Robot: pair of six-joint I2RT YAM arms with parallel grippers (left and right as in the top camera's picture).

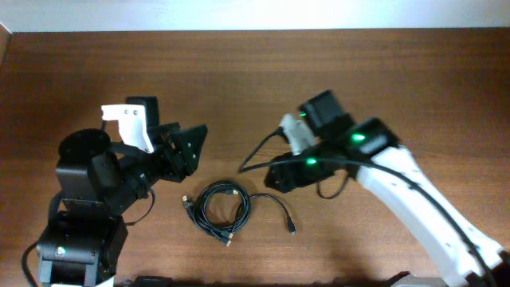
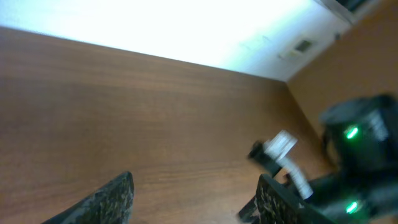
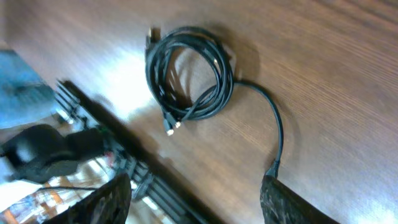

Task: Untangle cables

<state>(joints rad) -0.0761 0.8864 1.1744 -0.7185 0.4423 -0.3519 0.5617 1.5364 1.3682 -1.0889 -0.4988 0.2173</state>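
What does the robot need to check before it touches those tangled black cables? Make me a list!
1. Left fingers open, nothing between them: ok.
2. Right fingers open, nothing between them: ok.
3. Cables lying on the table between both arms: ok.
4. Cables untangled: not ok, they form one looped bundle.
5. One plug end trailing clear of the loops, easy to grab: ok.
6. Which cord crosses over which inside the bundle: cannot tell.
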